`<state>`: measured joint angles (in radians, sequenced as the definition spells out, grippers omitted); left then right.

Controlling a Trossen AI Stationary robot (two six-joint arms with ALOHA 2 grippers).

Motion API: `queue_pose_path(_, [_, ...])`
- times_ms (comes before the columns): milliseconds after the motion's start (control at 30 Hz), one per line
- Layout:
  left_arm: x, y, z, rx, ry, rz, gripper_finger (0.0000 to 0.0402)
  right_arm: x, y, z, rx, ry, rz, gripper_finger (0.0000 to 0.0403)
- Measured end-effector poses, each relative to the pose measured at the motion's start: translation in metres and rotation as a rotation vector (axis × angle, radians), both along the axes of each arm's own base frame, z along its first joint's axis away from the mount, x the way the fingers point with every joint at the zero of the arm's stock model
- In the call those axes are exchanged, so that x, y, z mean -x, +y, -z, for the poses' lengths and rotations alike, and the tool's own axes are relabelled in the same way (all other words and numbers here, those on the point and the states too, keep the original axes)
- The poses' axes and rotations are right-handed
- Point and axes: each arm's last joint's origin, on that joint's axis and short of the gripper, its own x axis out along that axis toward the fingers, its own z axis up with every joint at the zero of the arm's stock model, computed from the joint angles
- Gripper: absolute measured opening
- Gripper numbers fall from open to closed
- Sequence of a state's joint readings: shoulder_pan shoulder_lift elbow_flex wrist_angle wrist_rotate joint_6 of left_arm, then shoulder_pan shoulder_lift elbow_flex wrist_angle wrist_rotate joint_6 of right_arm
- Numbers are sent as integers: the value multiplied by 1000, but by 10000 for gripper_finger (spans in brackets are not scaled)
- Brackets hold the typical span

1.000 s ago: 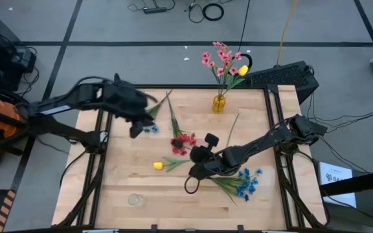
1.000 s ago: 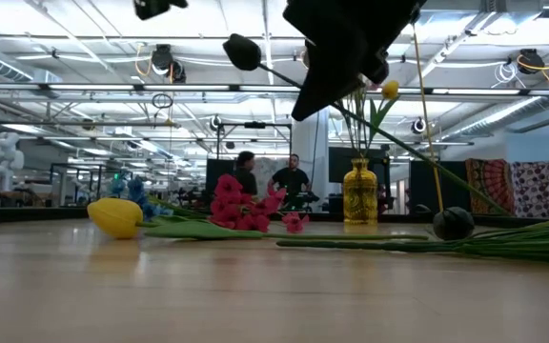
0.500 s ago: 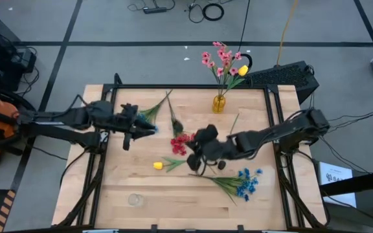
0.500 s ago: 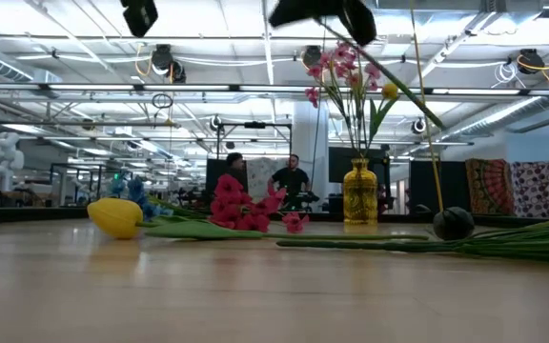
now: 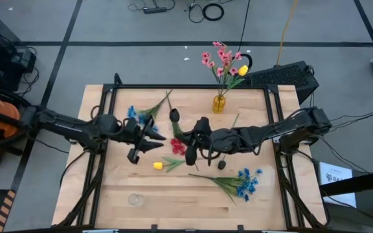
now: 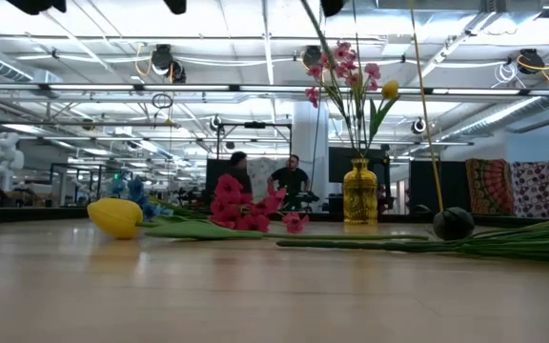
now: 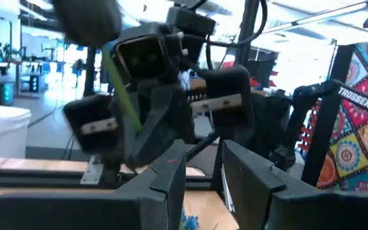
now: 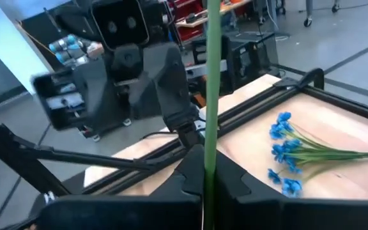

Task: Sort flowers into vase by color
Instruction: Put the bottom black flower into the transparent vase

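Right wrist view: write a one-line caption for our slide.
Right gripper shut on a green flower stem, facing the left gripper; blue flowers lie on the table.

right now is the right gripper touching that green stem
Touching. The right wrist view shows the green stem running straight down into the shut right gripper, pinched between its fingers.

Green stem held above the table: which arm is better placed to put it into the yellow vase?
Right. The right gripper is shut on the green stem and nearer the yellow vase; the left gripper is open and empty.
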<state>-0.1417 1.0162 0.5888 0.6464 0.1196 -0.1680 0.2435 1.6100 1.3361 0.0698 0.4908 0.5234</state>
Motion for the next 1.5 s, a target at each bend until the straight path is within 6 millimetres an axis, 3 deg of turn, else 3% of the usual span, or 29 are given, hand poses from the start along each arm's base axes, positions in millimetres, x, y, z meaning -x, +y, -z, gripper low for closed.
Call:
queue_pose_path(233, [-18,-1,10,35,-22,-87,109,-11,6,14,89,34,-51,0])
queue_pose_path(433, [-24,-1,15,40,-11,-117,109,-11,6,13,157,49,-62,0])
queue_pose_path(1267, [-25,3,16,113,2,-223,109,-16,-18,15,199,79,-109,0])
queue_pose_path(1500, [-24,4,14,117,-18,-240,89,-16,-20,15,191,79,-129,0])
